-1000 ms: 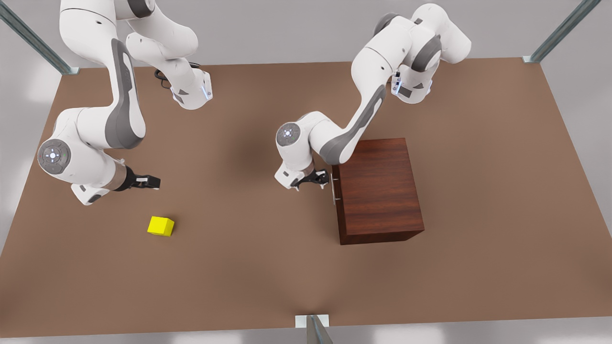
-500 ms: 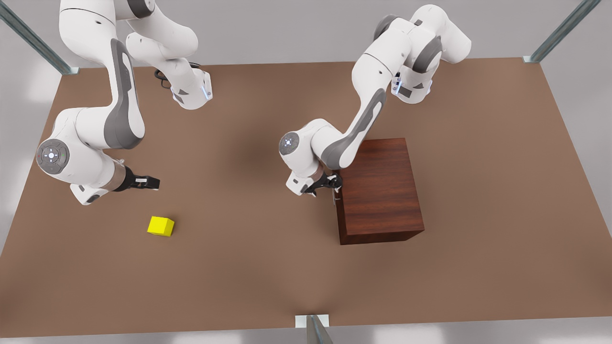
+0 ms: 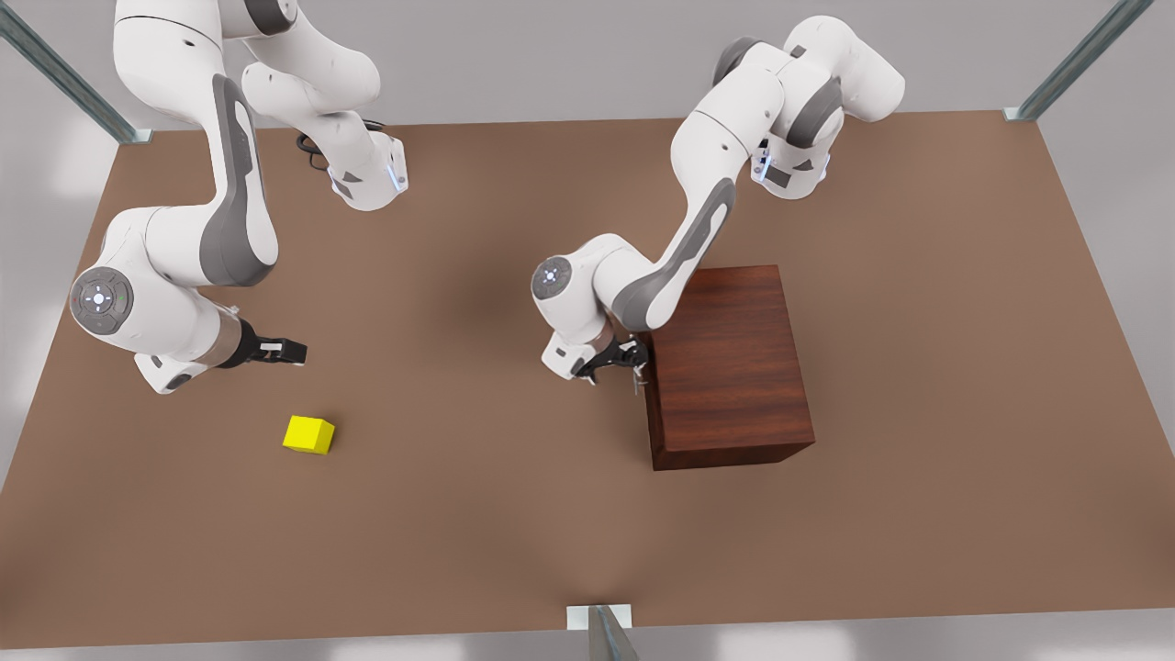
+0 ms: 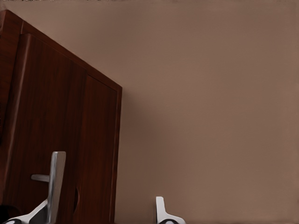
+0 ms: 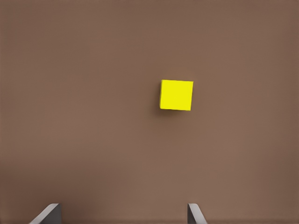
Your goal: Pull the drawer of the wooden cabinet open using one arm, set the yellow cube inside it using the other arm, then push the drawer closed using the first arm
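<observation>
The wooden cabinet [image 3: 730,367] stands on the table at the front view's right. Its drawer [image 4: 51,126] faces the front view's left and looks flush with the cabinet body. My left gripper [image 3: 633,361] is open at the drawer's silver handle [image 4: 56,179]. The bar stands just inside one fingertip [image 4: 41,213], while the other fingertip [image 4: 160,211] is well clear of it. The yellow cube [image 3: 308,434] lies on the table at the front view's left. My right gripper [image 3: 294,351] hovers open a short way from the cube [image 5: 176,95], touching nothing.
The brown table [image 3: 514,514] stretches wide around the cabinet and the cube. Both arm bases [image 3: 367,179] stand along the far edge. Metal frame posts [image 3: 601,633] rise at the table's corners and at the middle of the near edge.
My left gripper has moved toward the front view's right, from a small gap off the cabinet up to the drawer handle. The right arm and the cube have not moved.
</observation>
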Controlling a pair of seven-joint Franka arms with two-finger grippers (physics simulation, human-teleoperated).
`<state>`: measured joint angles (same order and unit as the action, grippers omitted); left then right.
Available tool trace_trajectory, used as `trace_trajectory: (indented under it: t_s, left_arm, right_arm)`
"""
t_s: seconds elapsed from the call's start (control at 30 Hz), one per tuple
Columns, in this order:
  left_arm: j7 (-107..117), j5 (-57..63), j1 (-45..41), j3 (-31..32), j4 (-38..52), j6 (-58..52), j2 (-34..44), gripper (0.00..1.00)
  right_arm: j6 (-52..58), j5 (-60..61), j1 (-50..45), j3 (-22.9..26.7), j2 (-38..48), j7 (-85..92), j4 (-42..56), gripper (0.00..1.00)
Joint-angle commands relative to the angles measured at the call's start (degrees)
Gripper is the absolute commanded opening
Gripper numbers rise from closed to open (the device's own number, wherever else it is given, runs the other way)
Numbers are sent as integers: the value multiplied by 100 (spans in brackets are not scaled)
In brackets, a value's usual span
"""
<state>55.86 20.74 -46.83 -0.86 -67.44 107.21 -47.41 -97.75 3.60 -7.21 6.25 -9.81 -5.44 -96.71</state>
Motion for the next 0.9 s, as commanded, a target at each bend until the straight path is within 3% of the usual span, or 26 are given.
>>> trace_trajectory:
  t_s: [0.0,0.43,0.87]
  left_arm:
    - [347,-17,-10,7,47,124,-14,100]
    - [698,-61,-168,95,301,520,-172,100]
    - [1322,18,-748,33,1400,37,-813,100]
  right_arm:
    - [2,0,0,-1,6,-27,3,100]
    - [11,9,9,8,6,-27,46,100]
    - [28,0,18,8,-47,-27,99,100]
